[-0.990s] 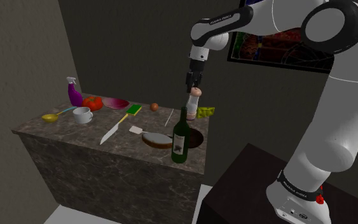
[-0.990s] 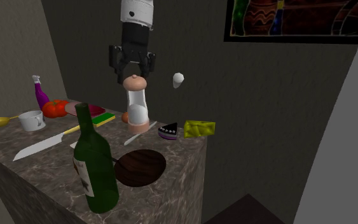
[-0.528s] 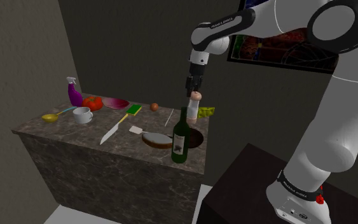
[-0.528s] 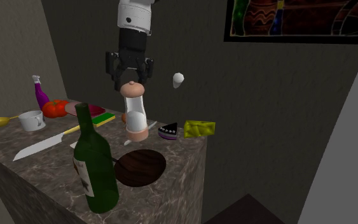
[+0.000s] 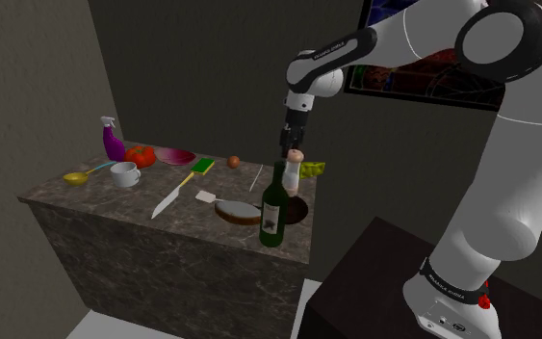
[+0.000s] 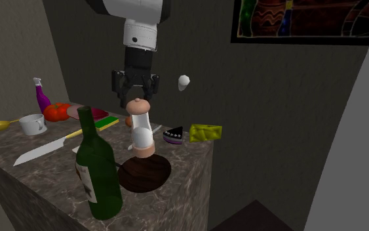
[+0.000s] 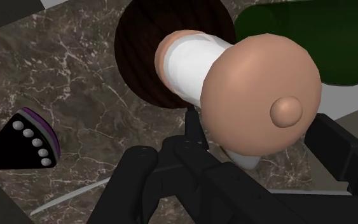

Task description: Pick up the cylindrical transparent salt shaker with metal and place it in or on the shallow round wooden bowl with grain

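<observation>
The salt shaker (image 6: pixel 141 128) has a clear white body with a peach cap and base. It hangs upright from my gripper (image 6: pixel 135 98), whose fingers clasp its rounded cap (image 7: pixel 260 89). Its base is over the far rim of the dark round wooden bowl (image 6: pixel 149 176); I cannot tell whether they touch. In the shoulder view the shaker (image 5: pixel 292 171) shows under the gripper (image 5: pixel 294 146), partly behind the green bottle (image 5: pixel 273 207), with the bowl (image 5: pixel 299 211) below. In the wrist view the bowl (image 7: pixel 139 57) lies beneath the shaker's body.
A tall green wine bottle (image 6: pixel 97 172) stands close beside the bowl near the counter's front edge. A knife (image 6: pixel 45 149), a black and purple wedge (image 6: pixel 173 136), a yellow piece (image 6: pixel 205 132), a green sponge (image 6: pixel 107 121), a cup (image 6: pixel 32 123) and a tomato (image 6: pixel 57 111) lie around.
My gripper has come down with the shaker and shifted toward the bowl; the shaker's base is now at the bowl's rim instead of over the counter behind it.
</observation>
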### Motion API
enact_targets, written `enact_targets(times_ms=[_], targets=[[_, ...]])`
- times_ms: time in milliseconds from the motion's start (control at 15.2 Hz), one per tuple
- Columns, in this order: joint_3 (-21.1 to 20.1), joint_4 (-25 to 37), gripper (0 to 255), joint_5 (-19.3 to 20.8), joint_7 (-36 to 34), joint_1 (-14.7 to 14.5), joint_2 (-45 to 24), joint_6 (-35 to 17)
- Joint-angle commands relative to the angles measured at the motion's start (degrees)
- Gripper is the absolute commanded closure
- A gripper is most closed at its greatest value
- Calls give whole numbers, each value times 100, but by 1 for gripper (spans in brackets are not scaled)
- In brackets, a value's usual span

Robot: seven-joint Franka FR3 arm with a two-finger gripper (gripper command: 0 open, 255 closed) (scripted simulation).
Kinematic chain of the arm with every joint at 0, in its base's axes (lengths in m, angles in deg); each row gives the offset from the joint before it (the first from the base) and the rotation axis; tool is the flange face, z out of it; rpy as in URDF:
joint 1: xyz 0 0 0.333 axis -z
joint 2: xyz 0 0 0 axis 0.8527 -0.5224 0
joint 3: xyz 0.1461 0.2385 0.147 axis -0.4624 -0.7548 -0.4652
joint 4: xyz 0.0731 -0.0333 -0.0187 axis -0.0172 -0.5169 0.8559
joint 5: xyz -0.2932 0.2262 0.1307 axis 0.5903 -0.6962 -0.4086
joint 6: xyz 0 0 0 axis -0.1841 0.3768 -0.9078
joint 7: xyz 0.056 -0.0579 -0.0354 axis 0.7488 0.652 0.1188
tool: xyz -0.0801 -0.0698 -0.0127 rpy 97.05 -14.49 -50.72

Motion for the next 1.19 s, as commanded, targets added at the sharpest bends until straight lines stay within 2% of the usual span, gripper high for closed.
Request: enact_targets(times_ms=[0,726,1122], targets=[[-6,-59,255,-27,33,-1,-66,-124],[-49,-376,255,-217,264,10,-503,-848],[-53,-391,255,-231,280,12,-534,-891]])
